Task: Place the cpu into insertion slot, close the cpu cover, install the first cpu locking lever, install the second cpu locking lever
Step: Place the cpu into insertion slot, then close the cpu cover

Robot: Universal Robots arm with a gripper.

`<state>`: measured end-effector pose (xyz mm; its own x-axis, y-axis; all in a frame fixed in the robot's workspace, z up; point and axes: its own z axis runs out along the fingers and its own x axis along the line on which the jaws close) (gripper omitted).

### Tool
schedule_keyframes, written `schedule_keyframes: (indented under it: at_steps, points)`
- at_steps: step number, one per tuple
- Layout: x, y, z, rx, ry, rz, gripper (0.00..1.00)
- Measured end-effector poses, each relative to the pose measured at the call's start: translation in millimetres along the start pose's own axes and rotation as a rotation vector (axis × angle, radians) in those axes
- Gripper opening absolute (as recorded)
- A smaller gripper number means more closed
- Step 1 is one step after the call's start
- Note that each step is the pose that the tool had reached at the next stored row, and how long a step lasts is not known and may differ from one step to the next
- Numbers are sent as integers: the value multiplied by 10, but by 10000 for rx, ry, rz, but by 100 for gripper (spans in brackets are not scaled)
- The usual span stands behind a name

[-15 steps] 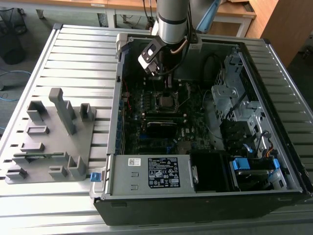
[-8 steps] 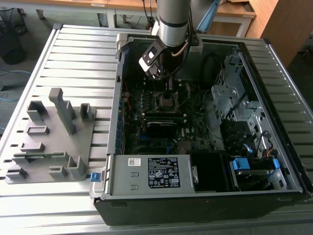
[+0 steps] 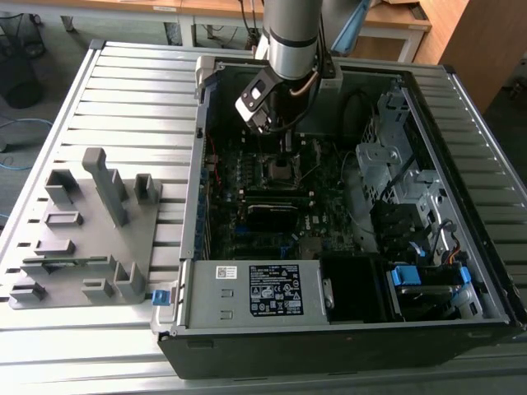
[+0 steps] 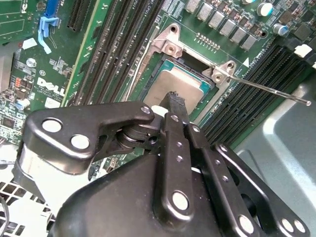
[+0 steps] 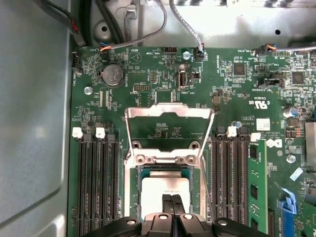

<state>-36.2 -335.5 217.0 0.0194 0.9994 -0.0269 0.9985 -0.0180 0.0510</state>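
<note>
Now, item log, near to far.

1. gripper [image 5: 173,197]: black fingers clenched tight together, nothing btwn them. Tips point at the socket [image 5: 132,187], directly over the cpu. Contact w/ the chip: cannot tell.
2. cpu [image 5: 155,192] [image 4: 175,81]: silver-grey square, lying flat in the socket, seen in both wrist views. Partly masked by the fingers.
3. cpu cover [image 5: 168,109]: silvery frame w/ square window, standing up open, hinged at the socket edge just beyond the cpu. Board shows thru the window.
4. locking lever [image 4: 266,89]: thin metal rod in the second wrist view. It sticks out free from a socket corner, across the memory slots; not latched.
5. memory slots [image 5: 96,182]: black banks on both sides of the socket. One green memory stick [image 5: 256,187] is fitted in the outer slot of one bank.
6. motherboard [image 5: 148,74]: green, w/ coin cell [image 5: 112,75] beyond the cover.
7. PC case [image 3: 189,206]: lying open, board inside. The arm [image 3: 292,37] comes down into it from above.
8. slatted table [image 3: 123,90]: carries the case.
9. grey fixture [image 3: 82,239]: on the table at the exterior view's left, well apart from the socket.
</note>
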Motion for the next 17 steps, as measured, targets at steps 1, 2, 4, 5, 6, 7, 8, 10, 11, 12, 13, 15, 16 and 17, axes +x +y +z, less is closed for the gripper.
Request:
schedule_keyframes:
  at_steps: [1,2,4,5,6,7,8,10,11,12,13,15,16,17]
  points:
    - [8,2,3,0,0,0,10]
    - [15,3,7,0,1,-1,10]
    - [28,2,14,0,0,-1,10]
    - [33,2,20,0,1,-1,10]
    - [34,2,29,-1,2,-2,10]
    - [35,2,35,0,1,-2,10]
    - [34,1,36,1,-1,-2,10]
    - [34,1,36,2,-2,-1,10]
    - [35,1,42,0,0,-1,10]
    - [35,0,48,0,-1,-1,10]
    - [35,0,48,0,0,-1,10]
    - [35,1,42,0,1,-1,10]
    - [35,1,36,0,0,-1,10]
    - [35,2,29,0,1,-1,10]
